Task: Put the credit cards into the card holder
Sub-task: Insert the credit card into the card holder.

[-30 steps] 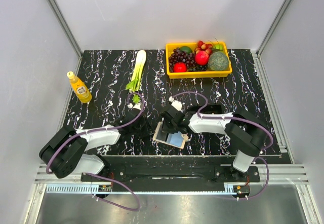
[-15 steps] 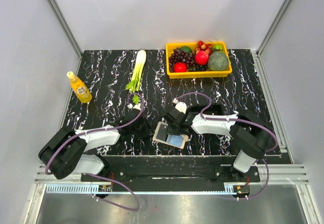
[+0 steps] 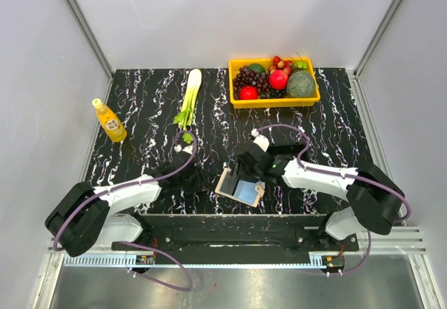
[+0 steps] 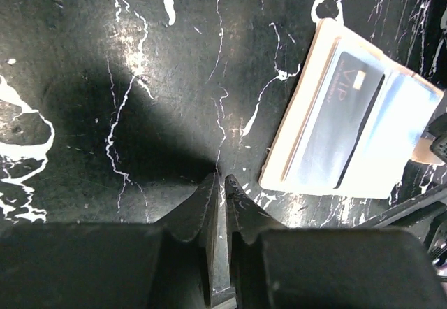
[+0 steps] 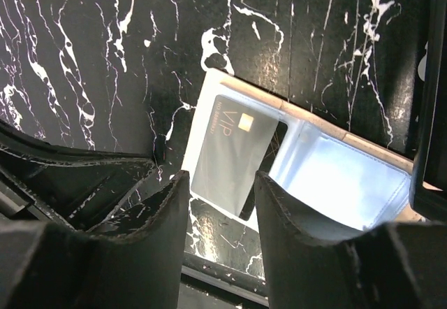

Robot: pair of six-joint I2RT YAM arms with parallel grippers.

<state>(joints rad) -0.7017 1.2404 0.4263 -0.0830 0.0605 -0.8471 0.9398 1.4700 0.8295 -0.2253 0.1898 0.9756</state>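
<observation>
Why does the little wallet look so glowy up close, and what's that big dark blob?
Left wrist view: glare washes the open card holder's pale parts almost white; the blob is a shadow on the table ahead of the left gripper. Right wrist view: the light blue panel glows too, and the near fingers look blurry.

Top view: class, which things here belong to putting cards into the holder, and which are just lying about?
Job: card holder; grey VIP card.
Lying about: yellow bottle; celery stalk; fruit tray.
</observation>
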